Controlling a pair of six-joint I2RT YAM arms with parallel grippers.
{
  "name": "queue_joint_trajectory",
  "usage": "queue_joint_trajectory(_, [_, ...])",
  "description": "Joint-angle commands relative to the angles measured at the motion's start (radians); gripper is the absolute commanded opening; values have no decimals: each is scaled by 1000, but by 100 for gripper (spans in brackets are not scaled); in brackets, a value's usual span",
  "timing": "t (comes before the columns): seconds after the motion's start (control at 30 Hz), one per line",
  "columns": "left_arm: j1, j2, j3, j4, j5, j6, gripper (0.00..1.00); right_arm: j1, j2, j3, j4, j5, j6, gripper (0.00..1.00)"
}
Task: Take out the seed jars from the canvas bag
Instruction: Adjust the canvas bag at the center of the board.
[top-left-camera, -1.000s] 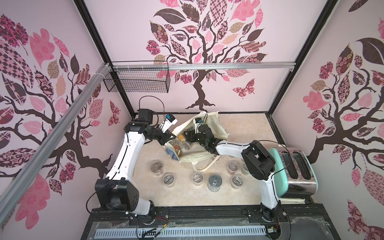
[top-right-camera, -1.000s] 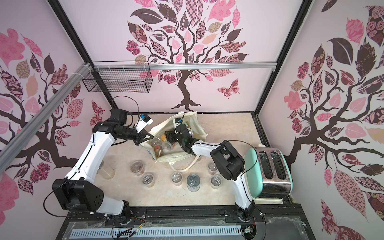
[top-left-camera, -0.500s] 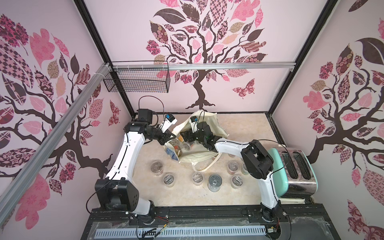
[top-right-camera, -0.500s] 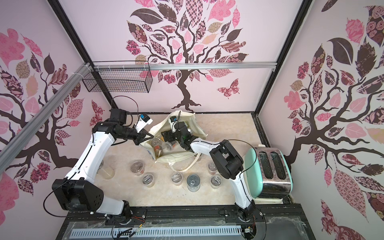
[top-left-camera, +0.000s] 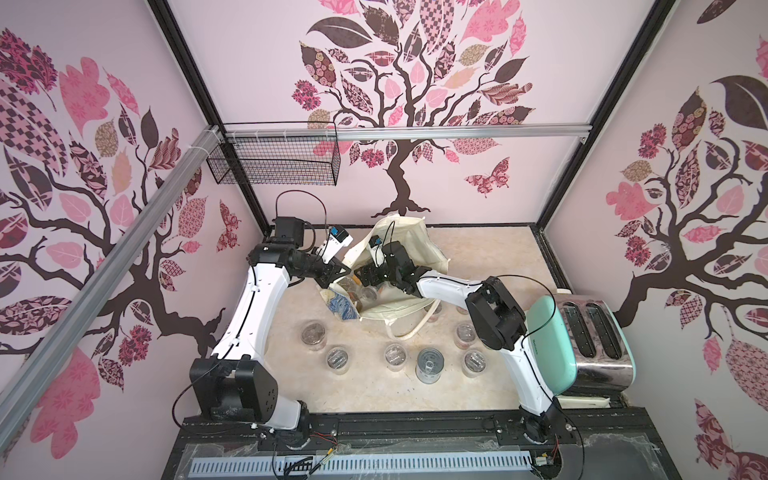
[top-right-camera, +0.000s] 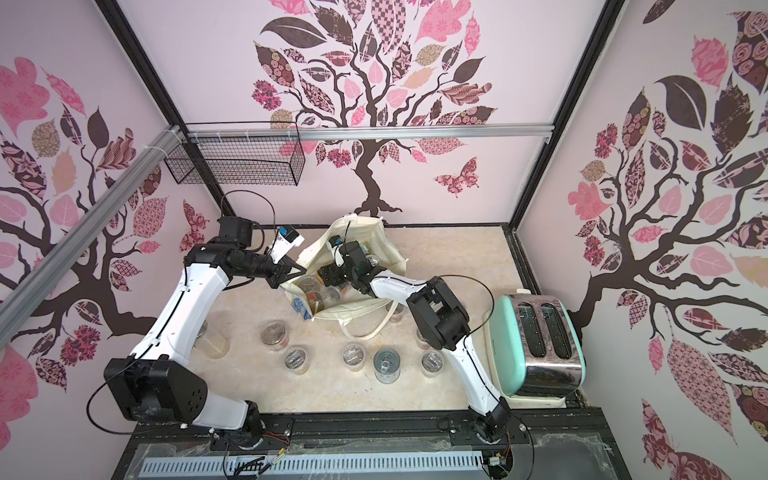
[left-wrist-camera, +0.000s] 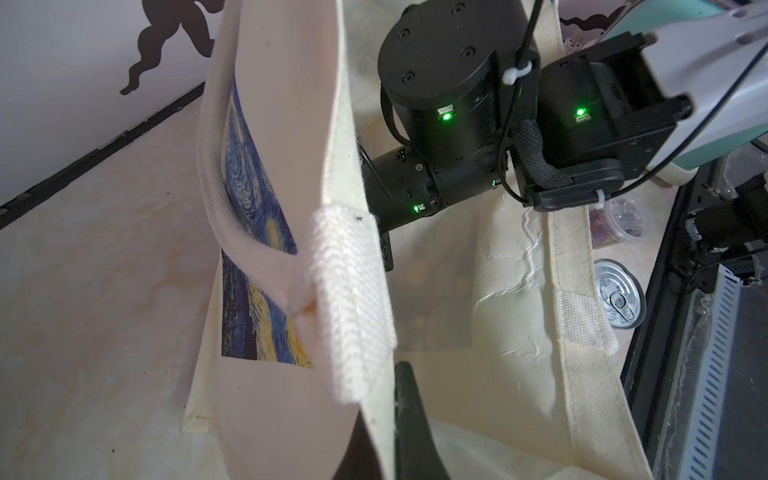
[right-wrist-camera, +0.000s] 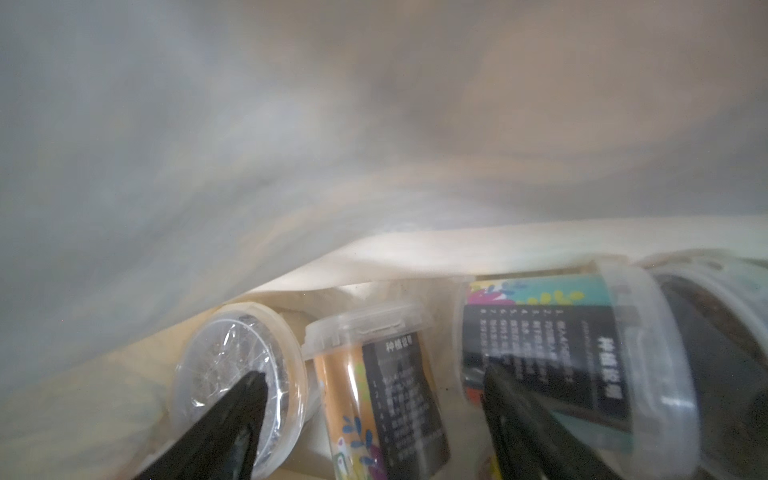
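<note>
Seed jars (right-wrist-camera: 361, 336) lie inside the canvas bag (top-left-camera: 428, 249); my right gripper (right-wrist-camera: 374, 374) reaches in, jaws spread wide astride an orange-labelled one, gripping nothing. I can't read its blurred Chinese print. Left gripper (top-left-camera: 341, 272) pinches the bag's rim.

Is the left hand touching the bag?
Touching. The left wrist view shows the left hand pinching the canvas bag at its cloth edge, jaws shut on it.
</note>
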Motion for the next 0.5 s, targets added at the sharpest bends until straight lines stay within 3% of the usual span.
queue_joint_trajectory(0.0, [-3, 3, 41, 66, 16, -61, 0, 16, 55, -10, -71, -29, -14, 84])
queue_joint_trajectory(0.23, [-3, 28, 90, 170, -49, -144, 0, 54, -14, -100, -17, 52, -127, 84])
queue_joint_trajectory(0.4, [-2, 18, 51, 64, 1, 42, 0, 57, -118, -266, 107, 97, -164, 85])
queue_joint_trajectory(0.47, [-3, -1, 20, 15, -19, 78, 7, 58, -171, -344, 168, 113, -180, 86])
